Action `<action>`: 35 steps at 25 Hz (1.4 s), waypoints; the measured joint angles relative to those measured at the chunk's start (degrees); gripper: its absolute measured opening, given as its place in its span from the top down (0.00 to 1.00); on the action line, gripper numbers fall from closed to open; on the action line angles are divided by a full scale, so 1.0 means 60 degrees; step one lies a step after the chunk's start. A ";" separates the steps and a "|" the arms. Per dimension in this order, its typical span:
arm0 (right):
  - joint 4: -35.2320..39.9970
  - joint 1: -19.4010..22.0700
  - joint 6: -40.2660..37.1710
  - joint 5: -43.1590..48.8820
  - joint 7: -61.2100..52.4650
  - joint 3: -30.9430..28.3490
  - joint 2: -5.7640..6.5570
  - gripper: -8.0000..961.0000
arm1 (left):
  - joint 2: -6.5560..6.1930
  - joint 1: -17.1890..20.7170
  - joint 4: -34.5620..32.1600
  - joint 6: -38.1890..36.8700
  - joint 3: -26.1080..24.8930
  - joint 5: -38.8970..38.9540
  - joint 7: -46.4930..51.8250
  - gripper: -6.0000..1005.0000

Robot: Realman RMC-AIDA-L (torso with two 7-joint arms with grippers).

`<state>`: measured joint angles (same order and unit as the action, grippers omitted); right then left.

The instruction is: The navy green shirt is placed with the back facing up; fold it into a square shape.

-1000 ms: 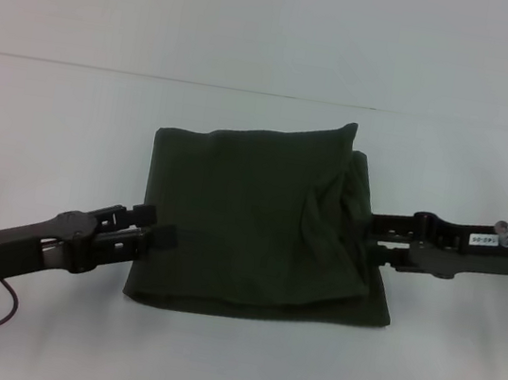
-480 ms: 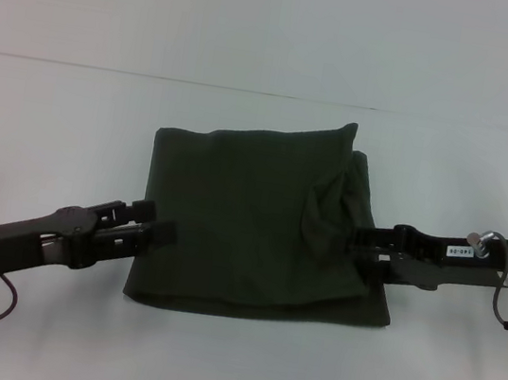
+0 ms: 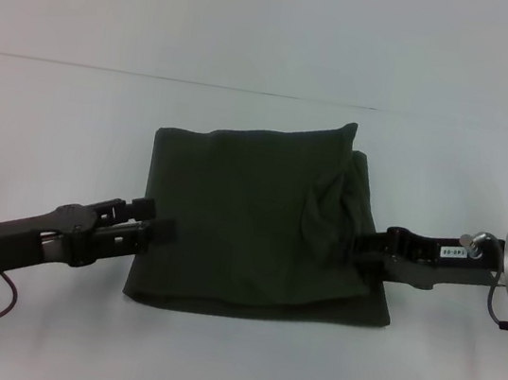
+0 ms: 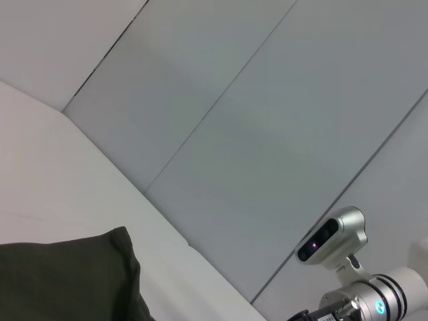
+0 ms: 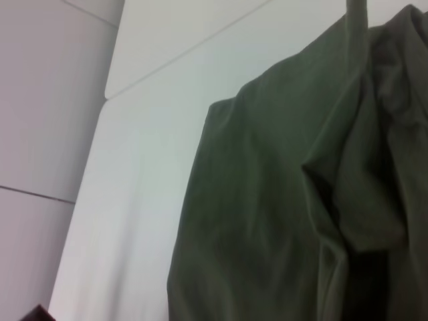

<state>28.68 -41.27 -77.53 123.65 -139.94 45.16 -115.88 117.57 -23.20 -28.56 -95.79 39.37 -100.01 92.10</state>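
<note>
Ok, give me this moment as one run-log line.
shirt: folded near-square on table | left gripper: open at its left edge | right gripper: at right edge, wrinkled there

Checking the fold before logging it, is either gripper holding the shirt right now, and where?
Left gripper is open beside the navy green shirt, holding nothing. Right gripper is at its right edge; a hold cannot be told.

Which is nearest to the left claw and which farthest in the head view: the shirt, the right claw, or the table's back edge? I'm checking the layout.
1. Shirt: its left edge lies right beside the left claw.
2. Table's back edge: beyond the shirt's far side.
3. Right claw: farthest, across the shirt, at its right edge.
</note>
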 joint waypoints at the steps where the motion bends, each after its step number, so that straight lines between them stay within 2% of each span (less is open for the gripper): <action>1: 0.0000 -0.0013 0.0002 -0.0002 0.0003 0.0060 -0.0009 0.42 | 0.0001 0.0000 0.0000 0.0003 0.0000 0.0000 0.0000 0.09; 9: 0.0020 -0.0045 0.0029 -0.0006 0.0010 0.0118 -0.0028 0.61 | 0.0013 0.0000 0.0000 0.0009 0.0001 0.0016 0.0000 0.09; 14: 0.0025 -0.0014 0.0028 -0.0031 0.0023 0.0120 -0.0024 0.86 | 0.0004 -0.0001 -0.0001 0.0002 0.0000 0.0023 0.0001 0.09; 19: 0.0026 0.0173 -0.0161 -0.0134 0.0219 -0.0007 -0.0007 0.94 | 0.0004 0.0000 -0.0001 -0.0005 0.0001 0.0020 0.0001 0.09; 22: 0.0027 0.0412 -0.0319 -0.0328 0.0436 -0.0087 -0.0054 0.97 | 0.0010 -0.0001 -0.0001 -0.0023 0.0001 0.0023 0.0001 0.09; 29: -0.0062 0.1149 -0.0388 -0.1000 0.0909 -0.0136 -0.0104 0.97 | 0.0017 -0.0008 0.0000 -0.0015 0.0001 0.0034 0.0001 0.09; 35: -0.0202 0.1374 -0.0233 -0.1130 0.1145 -0.0190 -0.0212 0.97 | 0.0023 -0.0063 -0.0001 0.0000 0.0001 0.0001 -0.0010 0.09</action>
<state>27.47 -33.02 -78.93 116.87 -133.07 44.02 -117.15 117.72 -23.58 -28.57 -95.79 39.37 -100.01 92.04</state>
